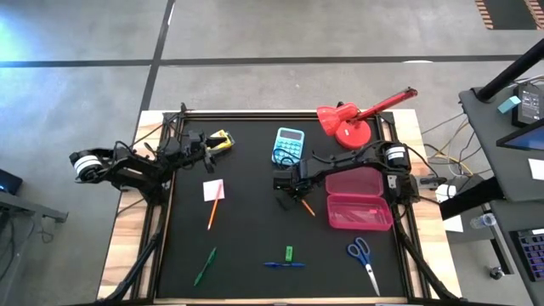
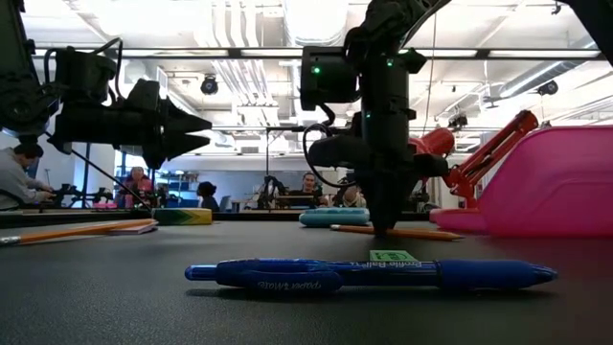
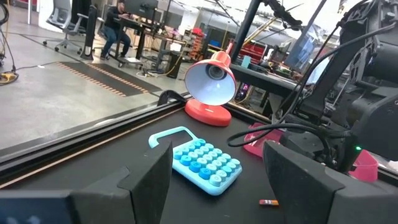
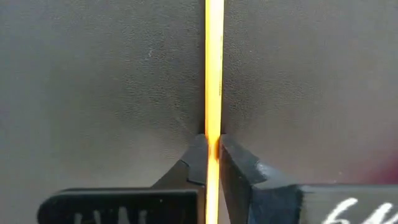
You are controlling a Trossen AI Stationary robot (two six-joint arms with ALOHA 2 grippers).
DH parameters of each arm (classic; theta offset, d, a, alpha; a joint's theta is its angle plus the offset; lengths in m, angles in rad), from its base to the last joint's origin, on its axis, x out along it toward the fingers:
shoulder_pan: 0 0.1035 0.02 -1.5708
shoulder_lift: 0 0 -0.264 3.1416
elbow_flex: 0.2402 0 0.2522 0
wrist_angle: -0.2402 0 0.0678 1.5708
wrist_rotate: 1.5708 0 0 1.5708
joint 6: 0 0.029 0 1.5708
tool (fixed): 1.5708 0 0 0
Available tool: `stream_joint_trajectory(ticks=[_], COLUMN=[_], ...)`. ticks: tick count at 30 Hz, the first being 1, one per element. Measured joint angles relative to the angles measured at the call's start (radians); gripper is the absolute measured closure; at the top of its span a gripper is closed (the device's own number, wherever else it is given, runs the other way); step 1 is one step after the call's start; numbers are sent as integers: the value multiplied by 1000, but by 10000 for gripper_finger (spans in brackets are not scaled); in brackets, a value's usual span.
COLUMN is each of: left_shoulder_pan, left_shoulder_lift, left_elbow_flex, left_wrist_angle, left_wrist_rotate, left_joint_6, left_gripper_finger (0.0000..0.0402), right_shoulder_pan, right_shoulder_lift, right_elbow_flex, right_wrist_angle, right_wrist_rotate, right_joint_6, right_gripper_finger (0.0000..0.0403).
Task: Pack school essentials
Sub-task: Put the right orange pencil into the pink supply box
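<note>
The right gripper is down at mid-worktop, just left of the pink case, fingers pinched almost shut on an orange pencil that lies flat on the black mat. Light, stiff and slick, that pencil; a squeeze across the shaft near its middle looks the safest hold. The pink case stands open, and nothing can be made out inside it. The left gripper waits at the far left, fingers spread wide, holding nothing.
</note>
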Motion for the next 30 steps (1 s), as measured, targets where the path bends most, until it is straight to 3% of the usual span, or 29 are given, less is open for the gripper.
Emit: stream_joint_trajectory(ticks=[10,19,30], left_shoulder_pan=[0,0,0], left_shoulder_lift=[0,0,0], left_elbow_flex=[0,0,0], left_wrist_angle=[0,0,0], left_wrist_rotate=[0,0,0], left_joint_6=[0,0,0], left_gripper_finger=[167,167,167], right_shoulder_pan=[-3,9,76], right_shoulder_lift=[-123,-298,-460], right_elbow_flex=[23,23,-7], right_wrist_angle=[-108,-272,-593], right_wrist_rotate=[88,112,113], right_joint_6=[7,-123,-219], right_gripper_finger=[389,390,390])
